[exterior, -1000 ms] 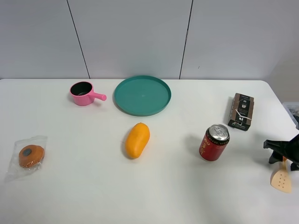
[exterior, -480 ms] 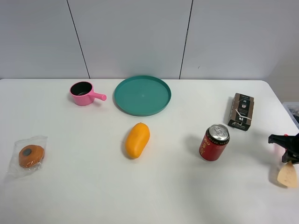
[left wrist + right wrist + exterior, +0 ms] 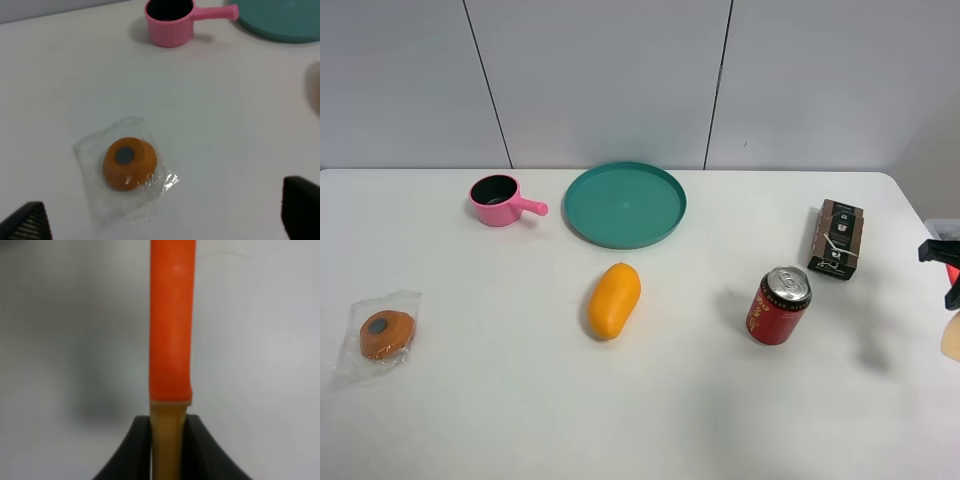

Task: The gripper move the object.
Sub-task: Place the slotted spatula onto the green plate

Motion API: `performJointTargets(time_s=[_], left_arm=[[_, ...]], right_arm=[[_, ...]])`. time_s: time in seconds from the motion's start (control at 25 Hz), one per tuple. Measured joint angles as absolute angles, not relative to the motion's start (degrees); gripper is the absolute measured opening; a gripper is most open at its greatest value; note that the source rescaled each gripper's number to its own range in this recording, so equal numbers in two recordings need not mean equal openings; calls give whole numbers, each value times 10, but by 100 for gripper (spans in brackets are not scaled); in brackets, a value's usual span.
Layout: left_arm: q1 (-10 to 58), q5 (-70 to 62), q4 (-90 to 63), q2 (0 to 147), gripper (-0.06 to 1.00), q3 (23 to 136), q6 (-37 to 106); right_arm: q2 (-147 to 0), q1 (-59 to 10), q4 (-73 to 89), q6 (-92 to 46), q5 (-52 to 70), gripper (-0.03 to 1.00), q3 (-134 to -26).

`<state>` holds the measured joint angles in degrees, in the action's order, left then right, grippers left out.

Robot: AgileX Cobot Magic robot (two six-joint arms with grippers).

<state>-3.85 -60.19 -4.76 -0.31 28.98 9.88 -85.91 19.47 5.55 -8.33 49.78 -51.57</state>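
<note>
My right gripper [image 3: 946, 268] is at the far right edge of the exterior high view, partly cut off by the frame. It is shut on the spatula, whose beige blade [image 3: 952, 338] hangs just below it, above the table. In the right wrist view the black fingers [image 3: 125, 455] clamp the beige neck, and the orange-red handle [image 3: 171, 330] points away from the gripper [image 3: 169, 427]. My left gripper [image 3: 162, 215] is open and empty. Only its two dark fingertips show, wide apart, above a wrapped orange item [image 3: 129, 163].
On the white table are a red can [image 3: 779, 305], an orange-yellow oval fruit [image 3: 614, 299], a teal plate [image 3: 625, 204], a pink pot [image 3: 500, 200], a dark box [image 3: 837, 238] and the wrapped orange item [image 3: 386, 333] at the left.
My right gripper has carried the spatula up off the table and to the right, so both are now mostly past the frame's right edge. Nothing else moved.
</note>
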Motion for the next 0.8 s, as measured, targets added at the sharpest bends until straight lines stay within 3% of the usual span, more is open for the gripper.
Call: performJointTargets(time_s=[0.52,0.8], left_arm=[[-38,-602,-48,-3,100,290,99],[-38,-602,-48,-3,100,290,99]], right_arm=[[-865,-48,73,-138,638,0,-802],[-970,-157,74,-131,656,0,-951]])
